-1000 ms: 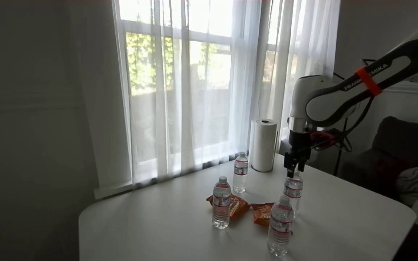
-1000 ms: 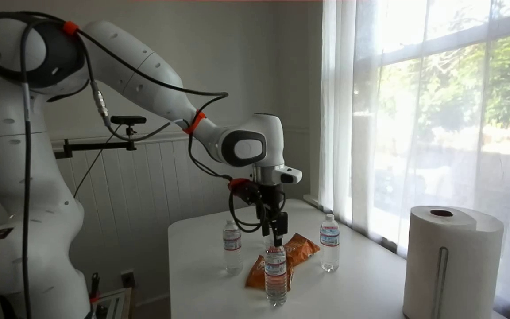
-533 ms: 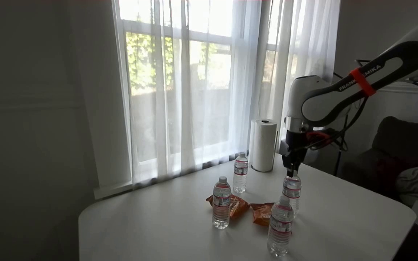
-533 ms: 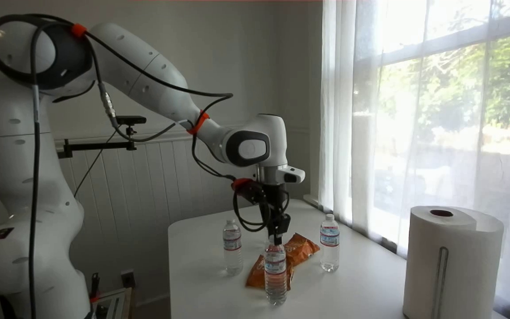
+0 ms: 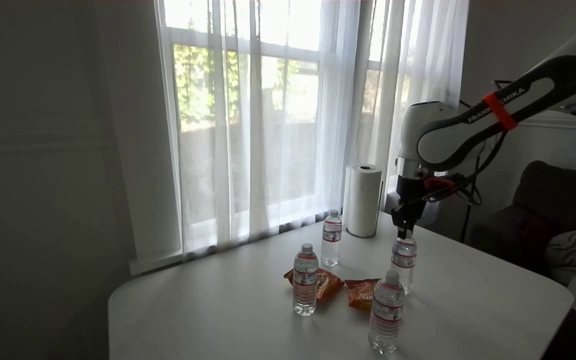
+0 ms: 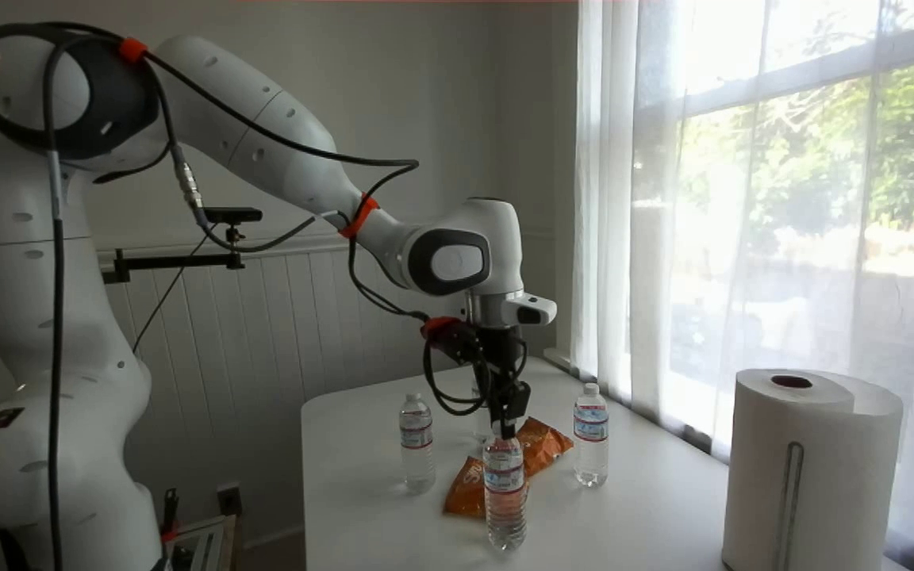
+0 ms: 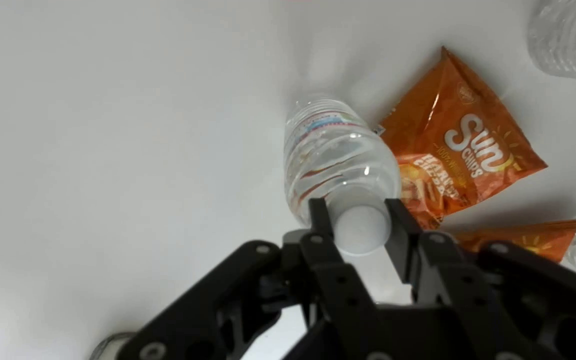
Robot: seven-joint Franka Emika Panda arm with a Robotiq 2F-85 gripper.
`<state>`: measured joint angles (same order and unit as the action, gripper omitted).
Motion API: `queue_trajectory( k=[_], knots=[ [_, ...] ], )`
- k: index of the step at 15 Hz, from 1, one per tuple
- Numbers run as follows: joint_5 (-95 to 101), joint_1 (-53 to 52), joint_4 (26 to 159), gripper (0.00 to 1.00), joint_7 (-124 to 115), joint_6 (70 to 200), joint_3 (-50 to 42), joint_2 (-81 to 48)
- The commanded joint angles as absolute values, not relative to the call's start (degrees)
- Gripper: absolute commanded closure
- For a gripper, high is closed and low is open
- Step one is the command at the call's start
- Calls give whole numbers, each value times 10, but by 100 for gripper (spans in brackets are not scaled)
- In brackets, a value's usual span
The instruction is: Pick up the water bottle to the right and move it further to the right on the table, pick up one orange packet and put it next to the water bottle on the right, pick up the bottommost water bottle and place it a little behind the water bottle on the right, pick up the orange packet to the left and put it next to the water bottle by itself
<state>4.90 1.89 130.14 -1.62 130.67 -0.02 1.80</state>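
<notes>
My gripper (image 5: 403, 234) is shut on the cap of a clear water bottle (image 5: 404, 260). In an exterior view this gripper (image 6: 503, 431) and bottle (image 6: 505, 484) stand in front of the packets; the bottle is about upright. In the wrist view the fingertips (image 7: 357, 210) flank the white cap of the bottle (image 7: 335, 150). Its base touches the table (image 5: 208, 310). Two orange packets lie on the table, one (image 5: 362, 294) near the held bottle and one (image 5: 330, 286) further left. Other water bottles stand at the left (image 5: 305, 282), back (image 5: 331, 242) and front (image 5: 386, 317).
A paper towel roll (image 5: 363, 202) stands by the curtained window; it is large and close in an exterior view (image 6: 810, 476). The wrist view shows both packets (image 7: 460, 145) and parts of two other bottles (image 7: 570, 40) at its right edge.
The fingers, apart over the cap one second ago, have closed on it. The held bottle has shifted slightly toward the paper towel roll. The packets and other bottles have not moved.
</notes>
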Motion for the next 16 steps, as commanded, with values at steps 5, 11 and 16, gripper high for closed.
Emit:
queue_trajectory(
  k=[5,11,16],
  knots=[
    [61,55,1284,92,-17,1281,-46,101],
    [55,56,1286,69,-15,1292,-47,87],
    [56,75,1235,92,-17,1290,-71,38]
  ],
)
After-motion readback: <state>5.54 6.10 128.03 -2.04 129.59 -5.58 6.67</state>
